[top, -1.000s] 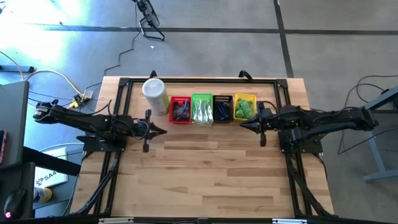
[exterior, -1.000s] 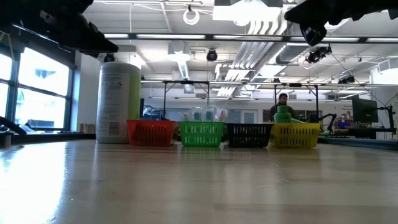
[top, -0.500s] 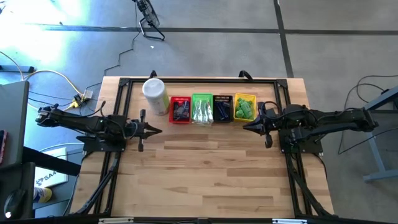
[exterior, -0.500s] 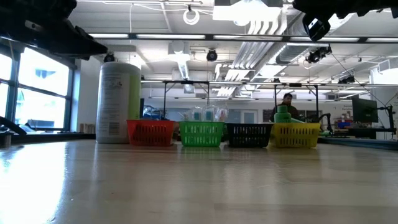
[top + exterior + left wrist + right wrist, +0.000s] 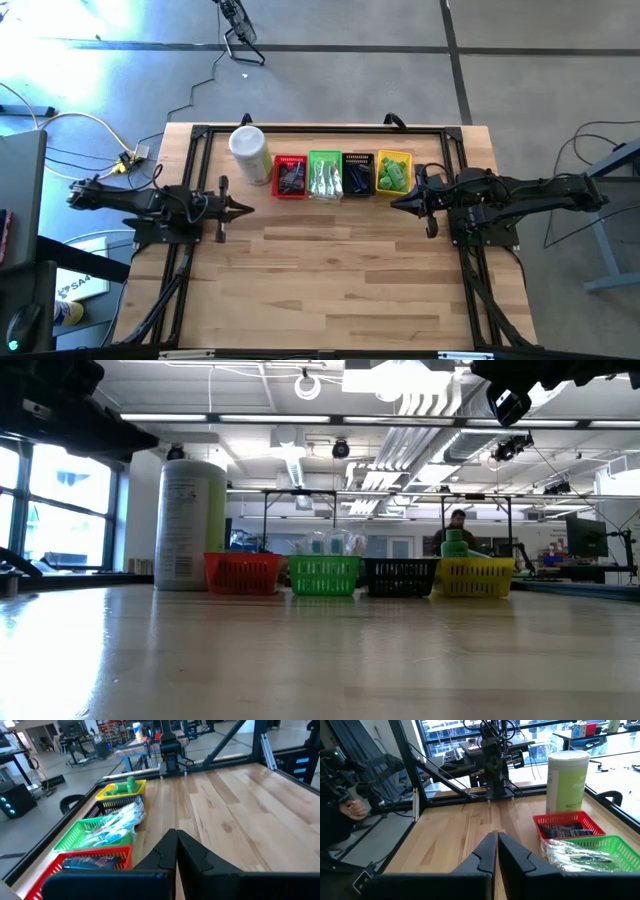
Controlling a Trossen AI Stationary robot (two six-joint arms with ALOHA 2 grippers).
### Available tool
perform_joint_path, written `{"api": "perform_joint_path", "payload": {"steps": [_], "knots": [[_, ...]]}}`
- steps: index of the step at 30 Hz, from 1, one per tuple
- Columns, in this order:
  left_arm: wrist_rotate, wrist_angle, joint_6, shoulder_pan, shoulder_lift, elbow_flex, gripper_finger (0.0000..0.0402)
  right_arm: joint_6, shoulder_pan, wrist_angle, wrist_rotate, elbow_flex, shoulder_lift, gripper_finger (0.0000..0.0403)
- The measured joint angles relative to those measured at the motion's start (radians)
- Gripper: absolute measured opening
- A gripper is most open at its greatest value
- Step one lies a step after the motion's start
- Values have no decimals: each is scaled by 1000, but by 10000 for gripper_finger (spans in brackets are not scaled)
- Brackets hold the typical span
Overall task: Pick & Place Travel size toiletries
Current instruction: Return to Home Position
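The travel size toiletries lie sorted in four small baskets in a row at the table's far edge. Dark pieces fill the red basket [image 5: 290, 175]. Clear wrapped sticks [image 5: 117, 822] lie in the green basket [image 5: 324, 174], blue pieces in the black basket [image 5: 357, 173], and green bottles [image 5: 131, 785] in the yellow basket [image 5: 393, 172]. My left gripper [image 5: 245, 209] hovers shut and empty at the table's left side, pointing level toward the right. My right gripper [image 5: 395, 204] hovers shut and empty just near of the yellow basket, pointing left.
A tall white canister [image 5: 249, 152] stands left of the red basket. A black frame [image 5: 320, 130] runs round the table's far and side edges. Bare wood [image 5: 330, 270] spreads across the middle and near part. A person's hand [image 5: 356, 809] shows beyond the table.
My left gripper has drawn back toward the table's left edge and sunk a little, staying shut and empty. The baskets and their contents have not moved.
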Motion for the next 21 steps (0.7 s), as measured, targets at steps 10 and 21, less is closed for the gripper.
{"api": "perform_joint_path", "payload": {"steps": [10,21], "knots": [[0,-118,-21,0,-165,0,3,0,0,0,0,0,0,9],[1,-130,-31,0,-168,0,3,0,0,4,0,0,0,9]]}}
